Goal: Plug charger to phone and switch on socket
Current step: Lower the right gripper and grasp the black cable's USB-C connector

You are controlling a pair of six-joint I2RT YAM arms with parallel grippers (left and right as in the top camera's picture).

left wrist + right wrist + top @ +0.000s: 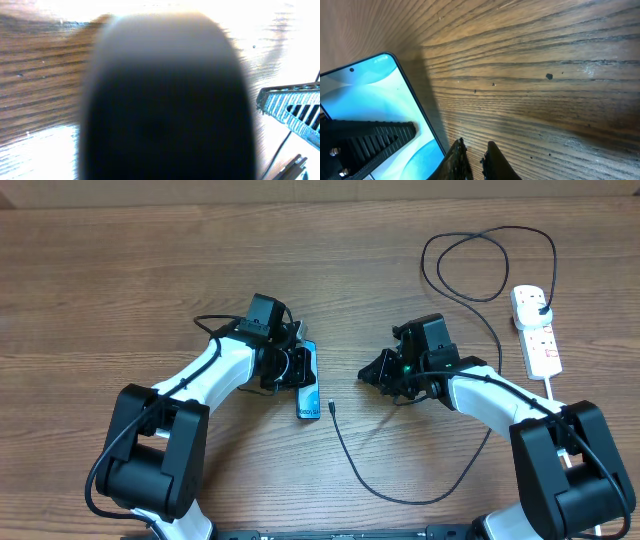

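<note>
Now, my left pincer sits closed on top of the phone, one ribbed finger laid across the lit screen; pinning it rather than gripping it, I'd judge; that wrist's own camera shows a dark blur. The phone lies flat on the table, long axis running away from me, one short end towards my base; the charger has its connector tip lying loose just beside that near end, on its right, not touching. My right pincer hovers narrow, a slit with nothing in it; the tip lies to its left and back towards me; right arm is free, so the pickup looks like its job. Over at far right the plug appears seated in the socket.
</note>
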